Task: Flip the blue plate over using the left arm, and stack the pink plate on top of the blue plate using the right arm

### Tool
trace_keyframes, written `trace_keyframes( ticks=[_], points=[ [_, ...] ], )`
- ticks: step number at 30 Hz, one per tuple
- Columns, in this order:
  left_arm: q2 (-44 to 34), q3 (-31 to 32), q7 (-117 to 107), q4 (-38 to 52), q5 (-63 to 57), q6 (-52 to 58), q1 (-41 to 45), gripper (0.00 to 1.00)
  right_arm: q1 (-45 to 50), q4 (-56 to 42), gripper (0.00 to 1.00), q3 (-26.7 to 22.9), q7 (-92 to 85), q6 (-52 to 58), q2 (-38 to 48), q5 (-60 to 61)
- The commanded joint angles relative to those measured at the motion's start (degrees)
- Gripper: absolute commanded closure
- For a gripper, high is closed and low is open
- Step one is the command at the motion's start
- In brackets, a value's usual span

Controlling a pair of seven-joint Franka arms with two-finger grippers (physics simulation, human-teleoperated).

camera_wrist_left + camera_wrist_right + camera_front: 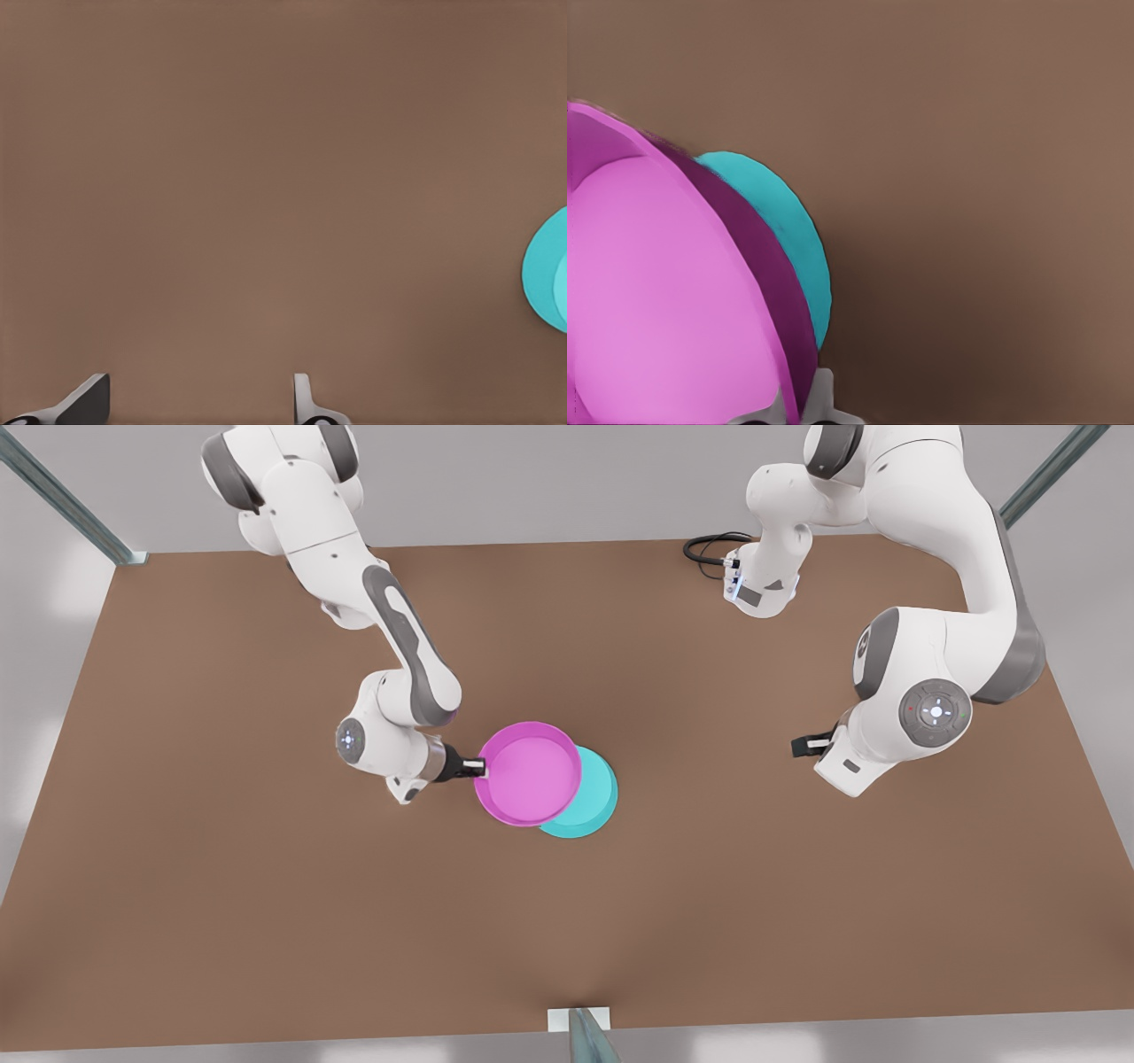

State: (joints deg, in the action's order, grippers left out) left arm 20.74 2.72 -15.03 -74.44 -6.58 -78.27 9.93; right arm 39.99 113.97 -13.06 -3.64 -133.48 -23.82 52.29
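**Pink plate held over the blue one**

From my seat: brown table (266, 886) with both arms over it. The right arm (390, 629) is stretched to the middle, and its gripper (479, 766) is pinched on the pink plate's (529, 773) rim, so the plate sits straight out past the fingertips. Blue plate (589, 806) lies flat, partly under the pink one, on the side away from those fingers. The left arm (930, 664) waits off to the side; its gripper (199, 403) is spread wide over bare table, holding nothing, with the blue plate well apart from it.
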Motion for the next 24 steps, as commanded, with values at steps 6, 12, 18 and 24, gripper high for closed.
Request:
trace_keyframes(
  ticks=[6,12,18,24],
  points=[
    [0.26,-0.26,0.0,0.0,-0.19,-0.13,0.0,0.0,7.12,-3.49,0.79,-2.41,6.72,-3.36,-4.4,1.94],
    [0.44,-0.26,0.0,0.0,-0.19,-0.48,0.0,0.0,7.21,-4.64,0.55,-2.41,8.91,-3.36,-4.92,2.02],
    [0.44,-0.35,0.0,0.0,-0.19,-0.48,0.0,0.0,8.0,-4.55,0.03,-2.59,8.83,-4.51,-5.28,1.67],
    [0.35,-0.26,0.09,0.18,0.16,-0.48,0.09,0.0,7.12,-0.85,0.0,-15.76,7.07,7.53,11.07,-7.54]
  ],
)
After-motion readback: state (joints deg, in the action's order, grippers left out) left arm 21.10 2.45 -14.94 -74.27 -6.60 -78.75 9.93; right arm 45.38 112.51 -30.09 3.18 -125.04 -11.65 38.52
